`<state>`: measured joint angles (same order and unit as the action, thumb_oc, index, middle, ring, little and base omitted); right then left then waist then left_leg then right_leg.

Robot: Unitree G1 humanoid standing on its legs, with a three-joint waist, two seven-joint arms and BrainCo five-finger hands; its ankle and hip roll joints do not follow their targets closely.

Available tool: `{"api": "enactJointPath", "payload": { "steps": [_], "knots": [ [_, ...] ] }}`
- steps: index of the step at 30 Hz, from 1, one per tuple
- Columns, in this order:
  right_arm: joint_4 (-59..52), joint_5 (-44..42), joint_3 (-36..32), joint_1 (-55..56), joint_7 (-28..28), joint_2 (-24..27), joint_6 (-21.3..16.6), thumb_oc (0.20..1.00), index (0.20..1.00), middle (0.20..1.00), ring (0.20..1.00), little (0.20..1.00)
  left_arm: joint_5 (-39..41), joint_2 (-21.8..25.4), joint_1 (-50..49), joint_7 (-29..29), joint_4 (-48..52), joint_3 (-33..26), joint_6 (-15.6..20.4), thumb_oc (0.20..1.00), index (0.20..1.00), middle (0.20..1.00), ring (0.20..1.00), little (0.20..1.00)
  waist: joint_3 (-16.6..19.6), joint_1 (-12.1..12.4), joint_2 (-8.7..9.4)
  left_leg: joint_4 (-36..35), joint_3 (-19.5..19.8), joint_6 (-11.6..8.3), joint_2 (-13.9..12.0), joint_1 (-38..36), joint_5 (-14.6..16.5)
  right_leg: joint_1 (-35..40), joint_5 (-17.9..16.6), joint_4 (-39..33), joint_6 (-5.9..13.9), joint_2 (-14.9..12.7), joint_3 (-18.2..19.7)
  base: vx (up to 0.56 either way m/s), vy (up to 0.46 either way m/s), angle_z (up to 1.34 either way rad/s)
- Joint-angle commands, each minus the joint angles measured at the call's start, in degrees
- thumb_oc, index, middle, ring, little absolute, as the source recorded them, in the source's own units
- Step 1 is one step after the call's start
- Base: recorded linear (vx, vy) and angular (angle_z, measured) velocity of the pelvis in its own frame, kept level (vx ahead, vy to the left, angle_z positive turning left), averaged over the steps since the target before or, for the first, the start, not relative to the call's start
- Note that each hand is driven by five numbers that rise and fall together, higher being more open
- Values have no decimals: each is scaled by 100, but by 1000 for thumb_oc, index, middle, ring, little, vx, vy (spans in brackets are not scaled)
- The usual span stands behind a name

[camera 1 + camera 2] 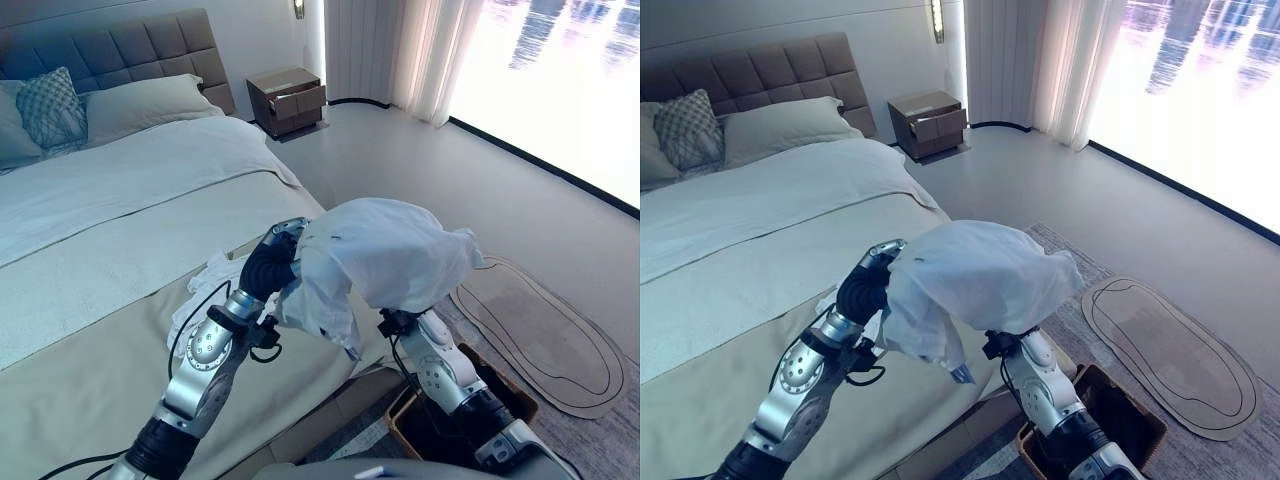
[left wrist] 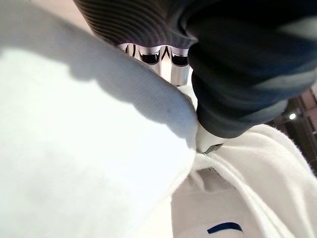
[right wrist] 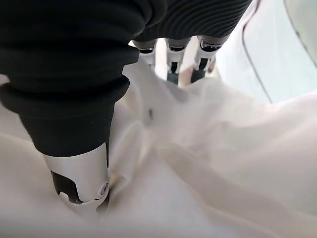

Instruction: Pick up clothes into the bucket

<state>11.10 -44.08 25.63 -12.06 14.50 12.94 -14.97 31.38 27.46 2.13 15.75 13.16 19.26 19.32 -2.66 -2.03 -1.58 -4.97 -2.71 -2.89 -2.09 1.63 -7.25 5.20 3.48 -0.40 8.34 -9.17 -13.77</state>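
Observation:
A white garment (image 1: pixel 385 255) hangs bunched in the air over the bed's near corner, held up by both hands. My left hand (image 1: pixel 268 268) grips its left side; in the left wrist view the thumb (image 2: pixel 233 74) pinches a fold of the cloth (image 2: pixel 89 148). Under its right side is my right hand (image 3: pixel 74 74), open, with the cloth (image 3: pixel 208 163) draped over it. A dark brown basket (image 1: pixel 512 398) stands on the floor below my right arm. A second white cloth (image 1: pixel 205 285) lies crumpled on the bed behind my left arm.
The bed (image 1: pixel 120 250) with its beige cover fills the left side, with pillows (image 1: pixel 140 105) at the headboard. A brown nightstand (image 1: pixel 288 98) stands beyond it. An oval rug (image 1: pixel 545 330) lies on the floor to the right, near the bright window.

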Motion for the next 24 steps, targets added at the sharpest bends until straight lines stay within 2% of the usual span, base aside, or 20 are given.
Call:
{"api": "enactJointPath", "payload": {
  "steps": [1,10,24],
  "knots": [
    [-539,-298,-74,-562,257,-240,-435,200,200,200,200,200,355,207,81,332,469,-14,244,200,200,200,200,200,88,90,293,228,37,61,-4,-88,579,-499,-873,-157,282,-338,-30,0,0,0],
    [-843,-356,-98,-504,436,-121,-458,200,200,200,200,200,173,379,-132,502,73,-118,246,200,200,200,200,200,78,68,277,237,32,75,6,-100,593,-513,-852,-119,285,-330,-4,0,0,0],
    [-813,-693,-238,-300,558,-155,-402,200,200,200,200,200,155,142,-347,477,-375,-288,211,200,200,200,200,200,70,70,273,246,60,71,-18,-116,594,-480,-810,-104,267,-306,-19,0,0,0]
  ]
}}
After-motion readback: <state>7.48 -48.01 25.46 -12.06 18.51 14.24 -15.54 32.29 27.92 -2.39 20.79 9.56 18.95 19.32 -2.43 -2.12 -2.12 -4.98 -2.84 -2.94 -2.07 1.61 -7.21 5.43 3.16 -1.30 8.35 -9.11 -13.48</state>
